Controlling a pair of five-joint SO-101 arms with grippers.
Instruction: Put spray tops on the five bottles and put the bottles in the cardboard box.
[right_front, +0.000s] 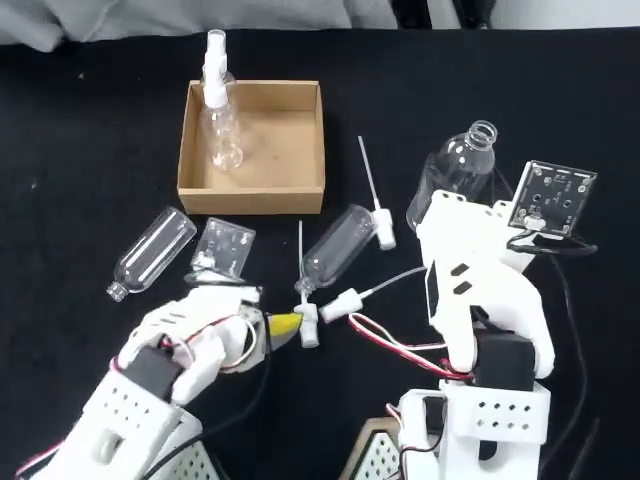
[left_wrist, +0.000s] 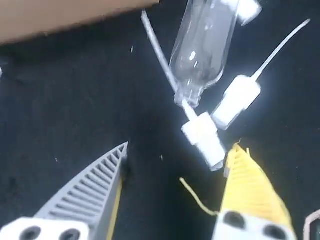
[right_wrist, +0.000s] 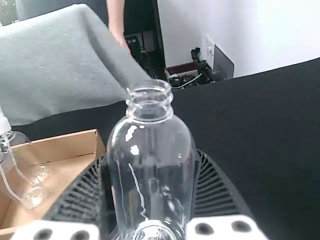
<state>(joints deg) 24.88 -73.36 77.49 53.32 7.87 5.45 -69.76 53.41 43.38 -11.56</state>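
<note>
My right gripper (right_front: 440, 205) is shut on a clear, topless bottle (right_front: 462, 162), held upright to the right of the cardboard box (right_front: 252, 195); its open neck (right_wrist: 149, 100) rises between the black fingers (right_wrist: 210, 180). My left gripper (left_wrist: 180, 155) stands open low over the table. A loose spray top (left_wrist: 202, 140) lies just off its yellow finger (left_wrist: 245, 175). This spray top (right_front: 308, 325) sits at the neck of a lying bottle (right_front: 338, 245). Two bottles with spray tops (right_front: 218, 110) stand in the box.
A second loose spray top (right_front: 340, 303) lies beside the first, its tube pointing right. A third (right_front: 383, 228) rests by the lying bottle's base, tube pointing away. Another topless bottle (right_front: 152, 250) lies left of the left arm. Black cloth covers the table.
</note>
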